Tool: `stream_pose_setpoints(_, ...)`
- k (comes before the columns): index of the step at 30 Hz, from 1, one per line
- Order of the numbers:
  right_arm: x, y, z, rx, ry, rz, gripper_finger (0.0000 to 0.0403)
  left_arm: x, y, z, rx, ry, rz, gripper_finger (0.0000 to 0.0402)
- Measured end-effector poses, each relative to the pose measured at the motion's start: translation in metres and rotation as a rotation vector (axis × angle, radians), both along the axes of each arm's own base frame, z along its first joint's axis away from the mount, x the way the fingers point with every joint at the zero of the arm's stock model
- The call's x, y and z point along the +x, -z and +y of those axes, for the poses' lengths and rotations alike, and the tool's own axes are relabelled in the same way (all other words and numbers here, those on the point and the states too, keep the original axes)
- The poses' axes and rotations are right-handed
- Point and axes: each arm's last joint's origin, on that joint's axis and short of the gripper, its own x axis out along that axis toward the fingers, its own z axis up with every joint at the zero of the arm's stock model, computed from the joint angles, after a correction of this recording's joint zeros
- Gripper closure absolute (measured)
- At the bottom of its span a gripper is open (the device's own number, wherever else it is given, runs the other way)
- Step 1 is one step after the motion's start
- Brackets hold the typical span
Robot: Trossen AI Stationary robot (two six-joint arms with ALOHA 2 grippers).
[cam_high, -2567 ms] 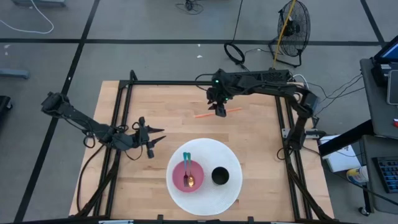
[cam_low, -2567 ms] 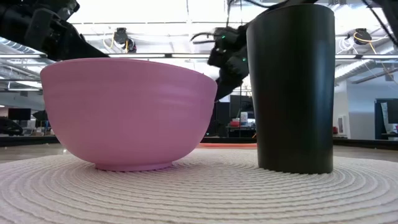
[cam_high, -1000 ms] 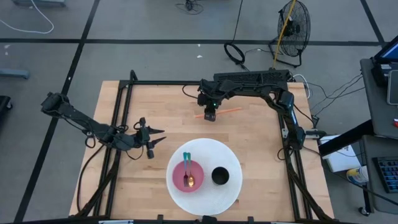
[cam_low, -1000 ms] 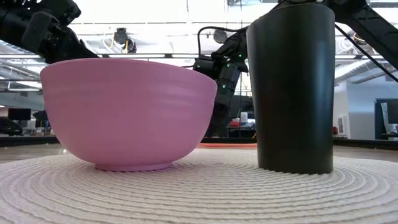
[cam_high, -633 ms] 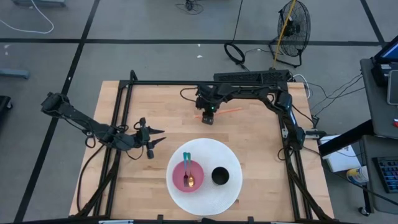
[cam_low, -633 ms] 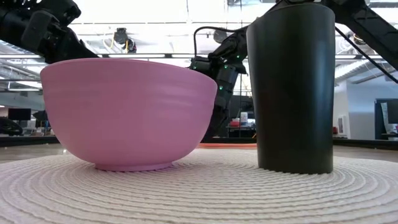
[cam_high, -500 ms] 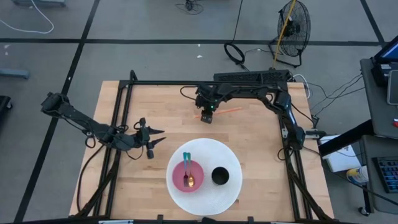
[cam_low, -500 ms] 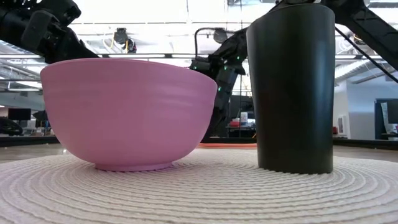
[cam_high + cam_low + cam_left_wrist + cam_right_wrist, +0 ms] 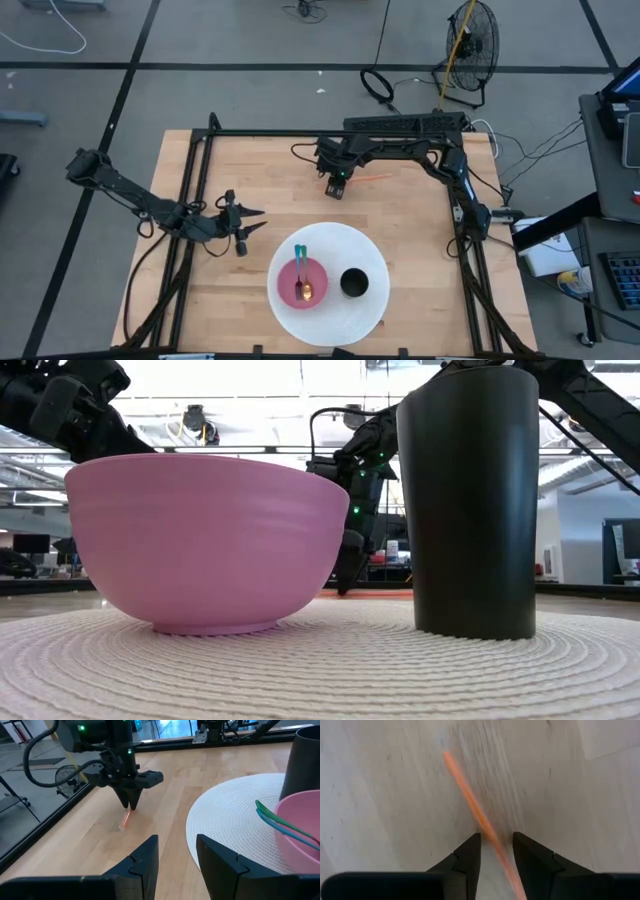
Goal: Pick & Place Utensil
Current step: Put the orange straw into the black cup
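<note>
Where the pale, fine-grained wooden table [image 9: 400,220] lies bare toward its far side, a thin orange utensil [image 9: 470,802] rests flat on the boards, a slim straight stick whose ends cannot be made out. Directly above it the right gripper [image 9: 337,186] points straight down, its two dark, blocky fingers [image 9: 467,855] standing one on either side of the orange shaft with narrow gaps between them and it; in the right wrist view the stick runs through that gap, and no contact with either finger shows, so the jaws are narrowly parted around the utensil rather than clamped on it. Seen from the left wrist, the fingertips [image 9: 131,802] taper to a point just over one end of the stick, which pokes out beneath them. Nearer the front edge lies a round white placemat [image 9: 365,300] with a woven, ribbed surface of concentric rings. On it sits a smooth pink bowl [image 9: 303,282], rounded and faintly ridged, with green-handled utensils [image 9: 280,822] leaning out over its rim, and just beside it a matte black cup [image 9: 354,283], tall and slightly flared. The orange utensil is well apart from the mat, on the far side of it. Off to the left side of the table, the left gripper [image 9: 243,223] hangs above the wood, clear of the mat, its dark fingers [image 9: 145,857] parted and holding nothing.
</note>
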Motion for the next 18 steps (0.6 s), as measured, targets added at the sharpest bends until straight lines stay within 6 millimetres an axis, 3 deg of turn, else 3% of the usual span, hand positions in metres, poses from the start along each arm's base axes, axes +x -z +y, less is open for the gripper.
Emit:
stream_pose_setpoints(7, -0.0002, 0.0078, 0.0017, -0.008, -0.012, 0.048, 0.033, 0.0, 0.0, 0.0, -0.003, 0.0, -0.001, 0.0266)
stream_pose_setpoints(14, -0.0038, 0.0096, 0.0031, 0.01, -0.023, 0.085, 0.0393, 0.0, 0.0, 0.0, -0.003, 0.0, -0.001, 0.0266)
stream_pose_setpoints(18, -0.0045, 0.0108, 0.0044, 0.014, -0.028, 0.098, 0.0391, 0.0, -0.0001, 0.0, -0.004, 0.0, -0.001, 0.0266)
